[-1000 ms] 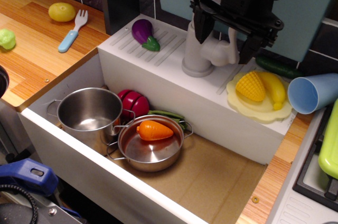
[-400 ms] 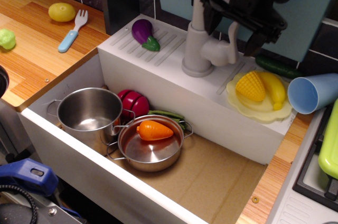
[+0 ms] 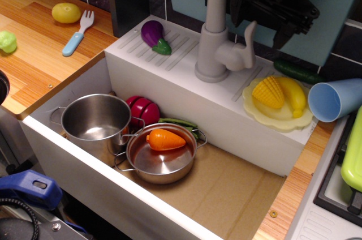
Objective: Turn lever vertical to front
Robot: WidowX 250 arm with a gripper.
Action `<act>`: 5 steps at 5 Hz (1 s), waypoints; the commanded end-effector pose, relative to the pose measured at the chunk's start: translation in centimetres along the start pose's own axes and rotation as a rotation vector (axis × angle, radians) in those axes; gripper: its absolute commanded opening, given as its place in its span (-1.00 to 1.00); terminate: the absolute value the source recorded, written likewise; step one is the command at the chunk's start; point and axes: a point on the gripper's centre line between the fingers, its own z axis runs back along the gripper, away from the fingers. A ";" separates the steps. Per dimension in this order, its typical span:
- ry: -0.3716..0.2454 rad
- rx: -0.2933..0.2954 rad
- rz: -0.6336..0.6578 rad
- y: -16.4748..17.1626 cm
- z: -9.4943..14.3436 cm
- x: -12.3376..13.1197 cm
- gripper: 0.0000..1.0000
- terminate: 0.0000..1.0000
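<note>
The grey toy faucet [image 3: 212, 47] stands on the white sink ledge [image 3: 175, 76]. Its light-grey lever [image 3: 248, 43] sticks out from the right of the faucet body and points upward with a rounded tip. My black gripper [image 3: 259, 25] hangs above and behind the lever, lifted off it. Its fingers [image 3: 235, 9] are spread apart and hold nothing. The lever is untouched and in full view.
A purple eggplant [image 3: 154, 35] lies left on the ledge. A yellow plate with corn and banana [image 3: 278, 99], a cucumber [image 3: 298, 72] and a blue cup [image 3: 334, 99] are to the right. The sink holds a steel pot [image 3: 95, 120], a pan with a carrot [image 3: 163, 150] and a red toy.
My gripper has risen and moved right and back, away from the faucet body. Before, its fingers straddled the lever; now they are clear above it.
</note>
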 end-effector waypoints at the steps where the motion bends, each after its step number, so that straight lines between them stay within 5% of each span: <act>1: -0.051 -0.002 0.022 0.4 0.7 1.1 -1.00 -1.00; 5: -0.015 -0.015 0.118 -1.4 0.1 -3.3 -1.00 -1.00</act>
